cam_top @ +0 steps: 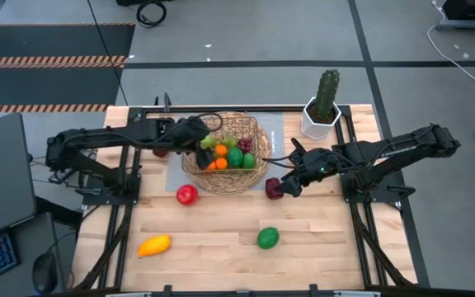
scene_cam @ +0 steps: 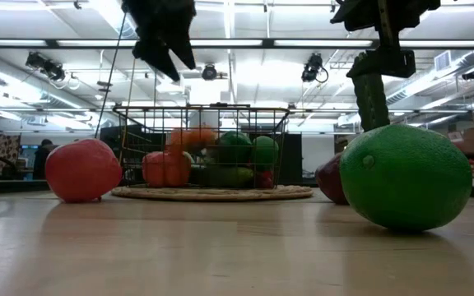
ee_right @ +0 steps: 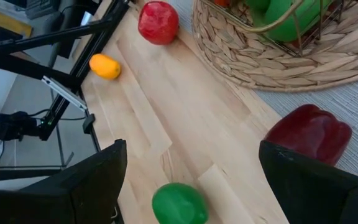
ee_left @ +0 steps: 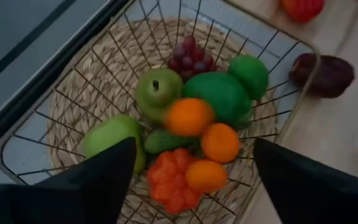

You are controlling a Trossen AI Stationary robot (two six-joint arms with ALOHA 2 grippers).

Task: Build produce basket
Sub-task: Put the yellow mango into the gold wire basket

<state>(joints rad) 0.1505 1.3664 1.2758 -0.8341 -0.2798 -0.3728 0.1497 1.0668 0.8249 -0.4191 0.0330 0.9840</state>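
The basket is a wire-walled bowl on a tan woven base, at the table's far middle. In it lie oranges, green fruits, purple grapes and a bumpy orange-red piece. My left gripper hangs open above the basket's left side, touching nothing. My right gripper is open in the air just right of a dark red lobed fruit, which rests on the table beside the basket's base. A red apple, a green lime and a yellow mango lie loose on the wood.
A green cactus in a white pot stands at the far right, behind my right arm. A grey mat lies under the basket. Bare wood stretches between the lime and the mango near the front edge.
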